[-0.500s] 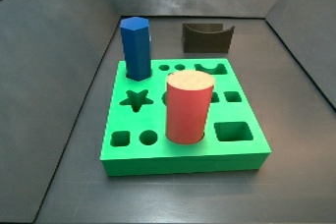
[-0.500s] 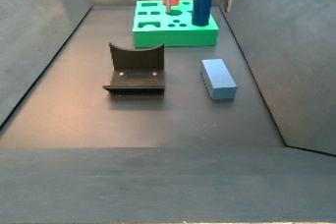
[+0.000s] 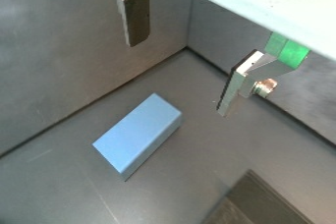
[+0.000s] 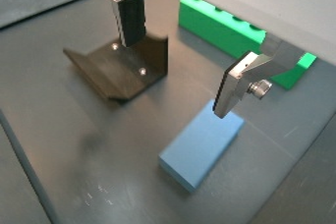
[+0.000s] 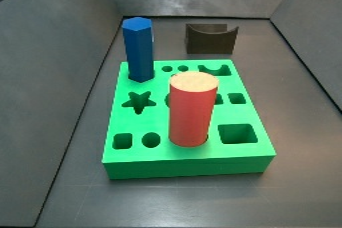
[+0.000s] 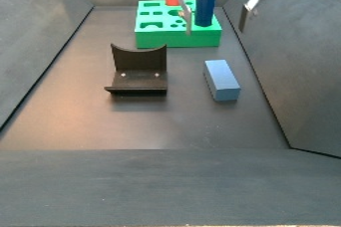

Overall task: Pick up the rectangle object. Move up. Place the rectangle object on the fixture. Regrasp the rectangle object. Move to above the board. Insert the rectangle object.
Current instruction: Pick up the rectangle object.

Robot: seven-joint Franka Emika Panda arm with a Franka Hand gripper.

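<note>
Gripper [image 4: 180,63] open, empty, hovering above floor beside fixture [image 4: 121,66]; rectangle object [image 4: 199,152] flat on floor, near fixture, below and apart from fingers [image 4: 129,19]. Side view shows board [image 5: 187,127] holes, red cylinder [image 5: 191,109], blue hexagonal prism [image 5: 138,48]; no gripper there. Wrist view shows board edge [image 4: 242,29]. Side view: gripper mostly cut off at top [image 6: 220,24], red cylinder largely hidden behind it.

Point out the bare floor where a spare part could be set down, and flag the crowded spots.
Bare: the near floor in front of the fixture and rectangle object. Narrower: the strip between them. Crowded: the board, where the open gripper hangs.
</note>
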